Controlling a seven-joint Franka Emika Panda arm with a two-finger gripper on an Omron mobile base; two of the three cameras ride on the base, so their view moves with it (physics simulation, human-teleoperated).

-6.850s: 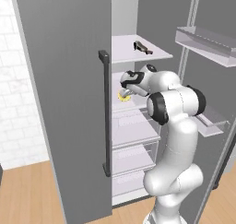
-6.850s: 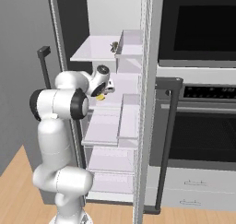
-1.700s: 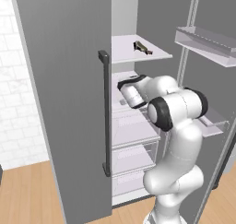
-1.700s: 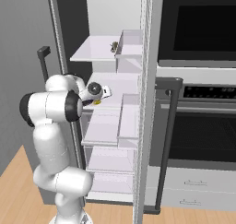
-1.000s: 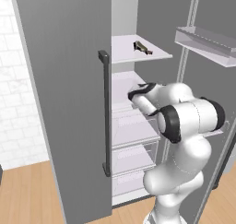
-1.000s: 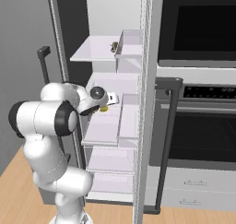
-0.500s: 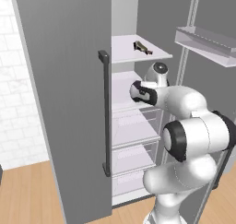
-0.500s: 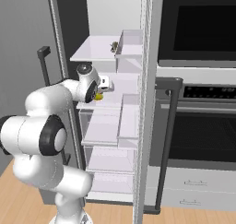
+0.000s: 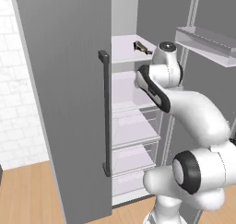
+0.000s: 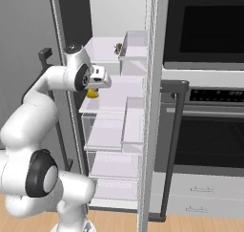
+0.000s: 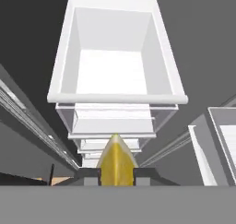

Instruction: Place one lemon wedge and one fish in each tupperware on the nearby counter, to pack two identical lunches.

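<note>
Lemon wedge gripped at the open fridge

The gripper (image 10: 93, 89) is clenched on a yellow lemon wedge (image 11: 116, 164), held just above the near edge of a middle fridge shelf (image 10: 114, 100). Farther back, on the top shelf (image 9: 123, 48), a small dark brown fish (image 9: 142, 47) lies near the right wall.

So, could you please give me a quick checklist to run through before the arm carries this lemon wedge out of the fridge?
1. Gripper shut on the lemon wedge: ok, the wedge sits between the finger tips.
2. Wedge lifted off the fridge shelf: ok, it hangs under the hand in the right base view.
3. Fridge door open wide enough for the way out: ok.
4. Fish on the upper shelf left undisturbed: ok.
5. Tupperware and counter ready to receive: cannot tell.
</note>
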